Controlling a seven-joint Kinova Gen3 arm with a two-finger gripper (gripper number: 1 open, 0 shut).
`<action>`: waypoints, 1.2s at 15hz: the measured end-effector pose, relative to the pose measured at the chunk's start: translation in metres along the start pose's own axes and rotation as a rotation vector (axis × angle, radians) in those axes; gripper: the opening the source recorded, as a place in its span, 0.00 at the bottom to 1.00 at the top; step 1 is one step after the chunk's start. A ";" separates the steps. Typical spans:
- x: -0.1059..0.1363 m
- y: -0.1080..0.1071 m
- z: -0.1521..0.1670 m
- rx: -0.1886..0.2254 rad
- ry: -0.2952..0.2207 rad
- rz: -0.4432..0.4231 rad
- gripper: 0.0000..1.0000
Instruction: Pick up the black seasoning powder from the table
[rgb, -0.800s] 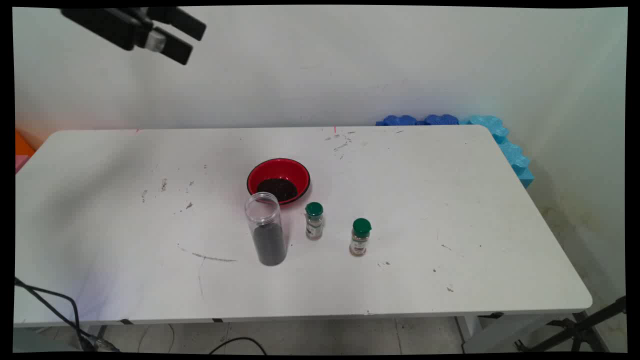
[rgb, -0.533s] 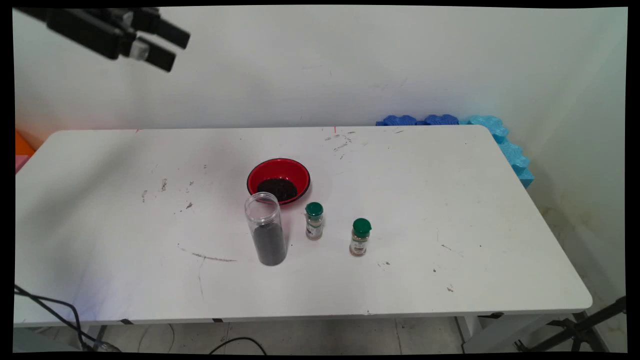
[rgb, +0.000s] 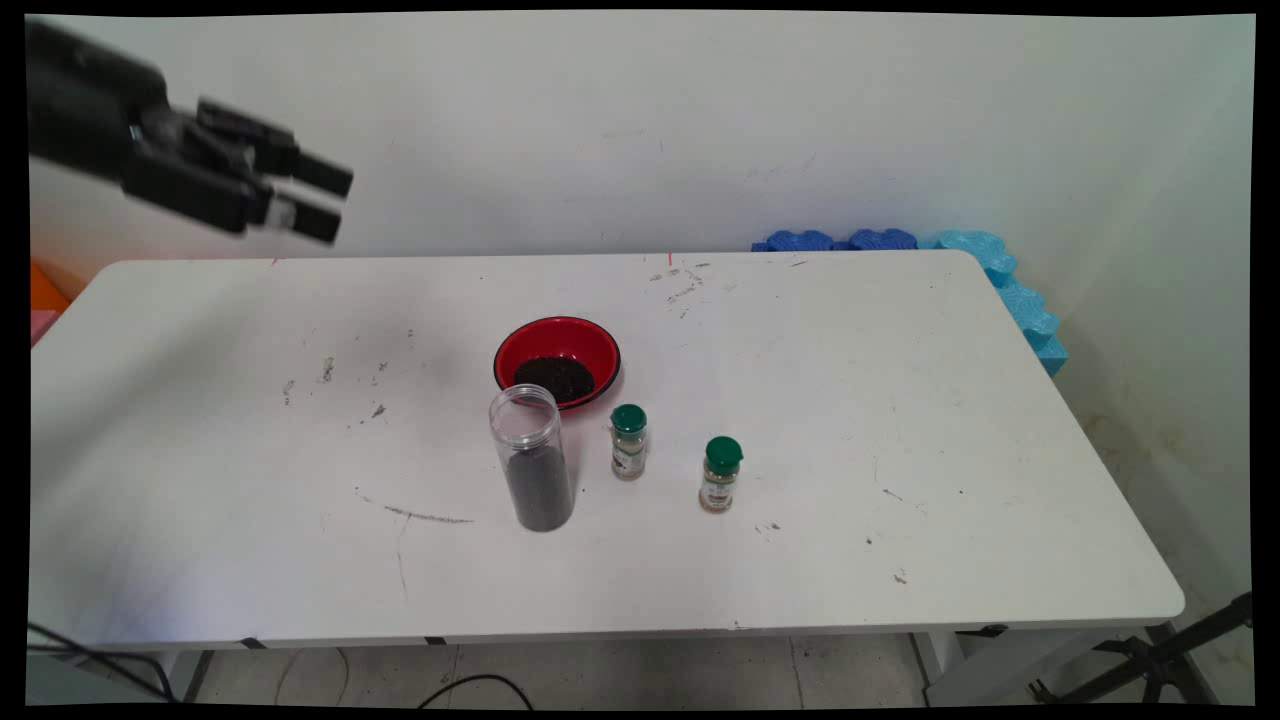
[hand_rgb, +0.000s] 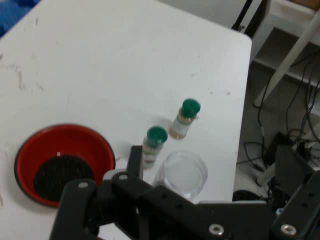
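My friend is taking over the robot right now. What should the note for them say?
Hand: open, holding nothing, high over the far left of the table, touching nothing.
Things: the red bowl sits mid-table with a dark heap inside. Just in front of it stands the clear jar, upright and lidless, its lower half dark. To the right of the jar is the first green-capped bottle, and further right the second green-capped bottle. Both are upright and apart.
Rest: blue foam pieces by the far right corner.

Your gripper (rgb: 325, 200) hangs high at the upper left, pointing right and slightly down, fingers (rgb: 322, 176) a little apart.
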 end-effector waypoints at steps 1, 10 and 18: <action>-0.015 0.000 0.005 0.007 -0.009 -0.008 1.00; -0.099 -0.007 0.066 0.042 -0.024 0.001 1.00; -0.126 -0.008 0.111 0.015 -0.021 0.053 1.00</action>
